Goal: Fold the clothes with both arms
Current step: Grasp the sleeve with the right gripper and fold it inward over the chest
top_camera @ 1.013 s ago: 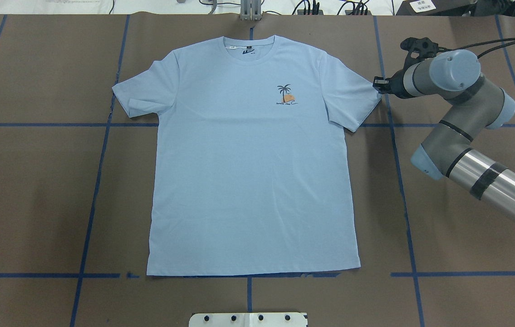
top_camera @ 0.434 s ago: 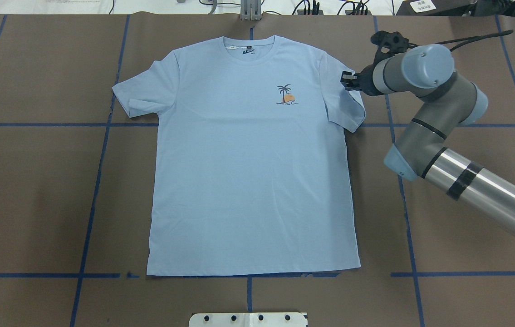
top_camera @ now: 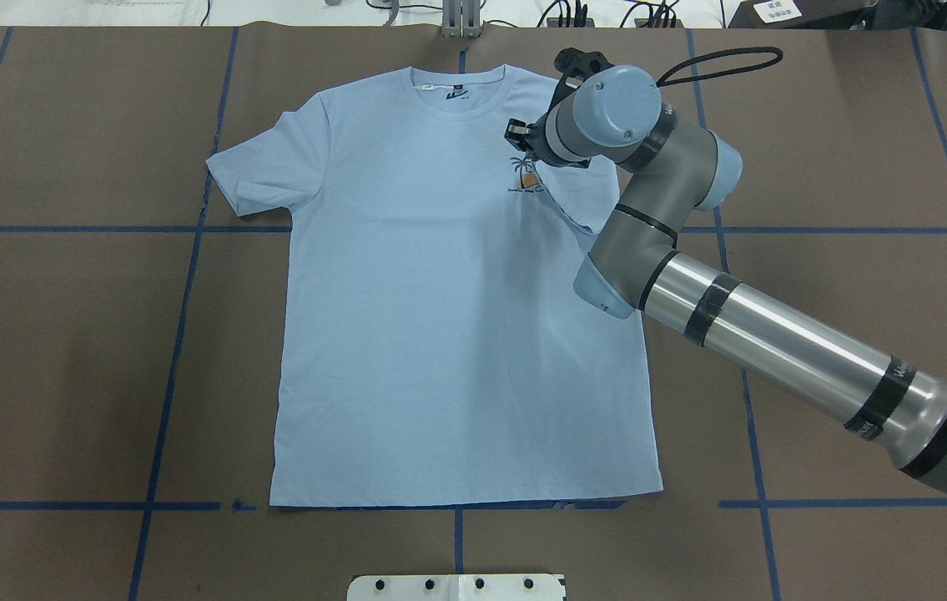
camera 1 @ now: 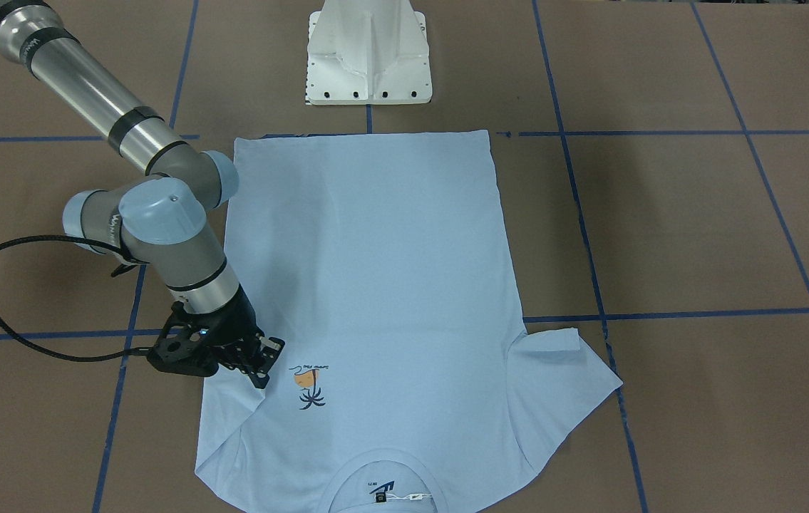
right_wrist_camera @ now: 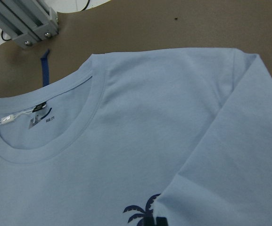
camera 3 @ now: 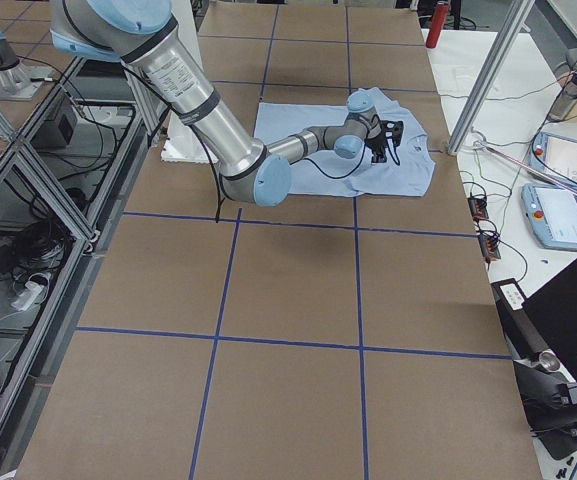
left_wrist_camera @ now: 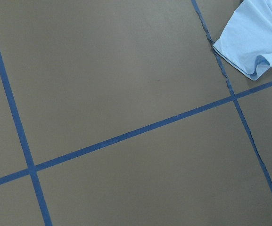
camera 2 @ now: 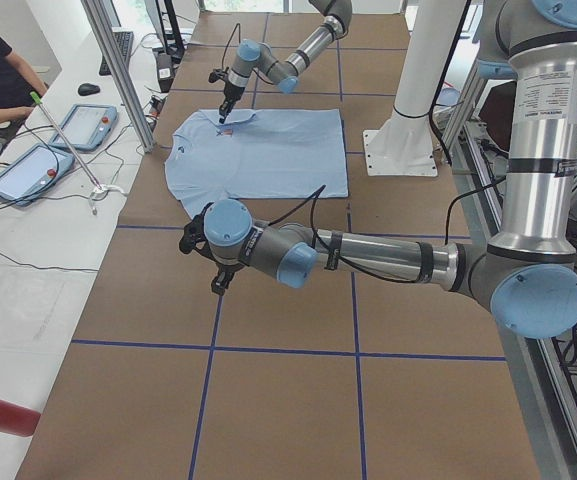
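Pinching the edge of the right sleeve, the right gripper sits low over the chest of the T-shirt, just beside the palm print. Fingers look nearly closed on the fabric, but the tips are partly hidden, so the grip is prob. not certain. The sleeve is folded inward over the chest, its fold line running diag. from the shoulder. The right arm comes in from the worktop's right end, elbow over the shirt's side.

T-shirt is flat, face up, mid-worktop. Collar is toward the far edge, hem toward the robot-side edge near the pedestal. Left sleeve is spread out flat.

The left gripper hangs above bare worktop toward the left end, apart from the shirt. Can't tell how far open it is. Its wrist cam sees only blue tape lines and the left sleeve tip in a corner.
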